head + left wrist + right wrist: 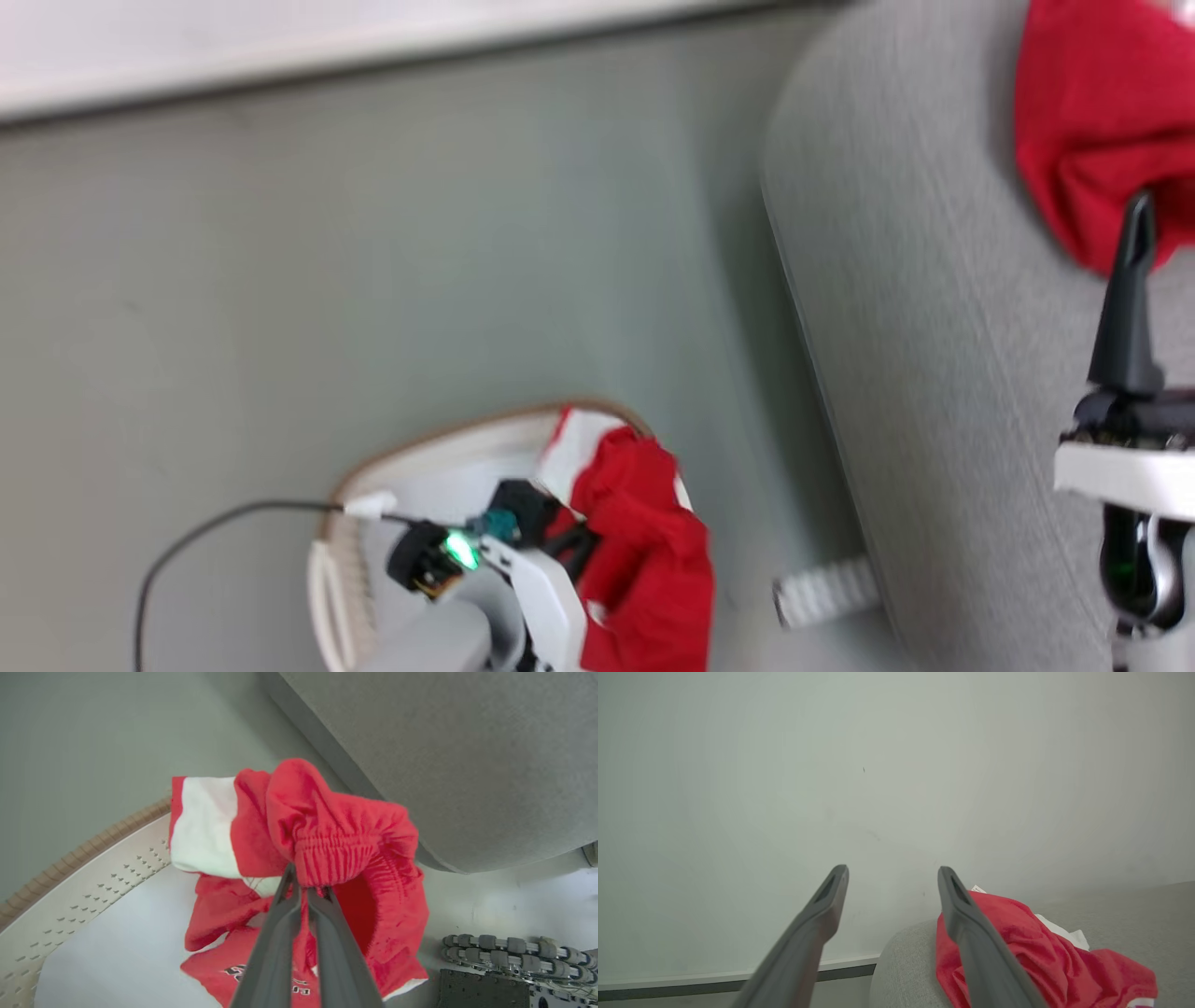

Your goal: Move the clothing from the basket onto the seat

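Left hand (pixel 303 889) clenched on the gathered waistband of the red garment with white trim (pixel 345 830), lower centre of the head view, likely gripped to lift it out. Its lower folds hang in the basket (pixel 93 868). At right, seat (pixel 934 280) carries second red garment (pixel 1102 121), upper right. Right hand (pixel 892 877) released, holding nothing, above seat.
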`<state>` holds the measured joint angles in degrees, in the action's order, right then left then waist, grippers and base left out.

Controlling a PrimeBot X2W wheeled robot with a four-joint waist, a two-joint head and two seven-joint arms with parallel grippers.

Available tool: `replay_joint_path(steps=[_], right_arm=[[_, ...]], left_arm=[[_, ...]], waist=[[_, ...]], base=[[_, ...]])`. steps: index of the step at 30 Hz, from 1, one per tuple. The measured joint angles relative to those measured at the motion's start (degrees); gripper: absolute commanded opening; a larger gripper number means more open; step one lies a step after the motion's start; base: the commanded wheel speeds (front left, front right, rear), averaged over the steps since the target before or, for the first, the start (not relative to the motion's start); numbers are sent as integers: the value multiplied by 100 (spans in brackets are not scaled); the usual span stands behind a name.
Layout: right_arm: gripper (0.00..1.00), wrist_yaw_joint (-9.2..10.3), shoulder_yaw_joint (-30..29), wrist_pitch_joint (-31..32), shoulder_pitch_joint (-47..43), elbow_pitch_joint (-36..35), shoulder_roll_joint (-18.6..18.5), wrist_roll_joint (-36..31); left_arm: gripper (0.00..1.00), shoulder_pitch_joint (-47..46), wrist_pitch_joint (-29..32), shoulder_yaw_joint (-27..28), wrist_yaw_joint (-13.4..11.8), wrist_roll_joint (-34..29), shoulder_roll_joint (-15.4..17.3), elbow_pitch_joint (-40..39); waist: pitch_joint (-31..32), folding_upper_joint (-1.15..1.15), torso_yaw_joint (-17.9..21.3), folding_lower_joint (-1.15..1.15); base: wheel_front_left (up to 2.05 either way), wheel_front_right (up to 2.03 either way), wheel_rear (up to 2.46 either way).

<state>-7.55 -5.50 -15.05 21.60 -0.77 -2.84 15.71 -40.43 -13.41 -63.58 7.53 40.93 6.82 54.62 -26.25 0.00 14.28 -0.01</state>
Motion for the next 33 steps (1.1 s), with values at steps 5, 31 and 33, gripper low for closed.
replay_joint_path(steps=[5,31,33], right_arm=[[100,-1,-35,-1,-371,208,1,-69],[100,0,675,138,-1471,458,-2,166],[100,-1,855,135,-1471,486,-2,203]], left_arm=[[0,283,-136,45,0,165,-7,-433],[0,147,252,1673,-995,212,1120,-3955],[0,146,312,1727,-1061,252,1204,-4103]], waist=[[849,0,-307,-1],[2812,0,-1822,0],[2816,0,-1818,0]], base=[[0,0,0],[0,0,0],[0,0,0]])
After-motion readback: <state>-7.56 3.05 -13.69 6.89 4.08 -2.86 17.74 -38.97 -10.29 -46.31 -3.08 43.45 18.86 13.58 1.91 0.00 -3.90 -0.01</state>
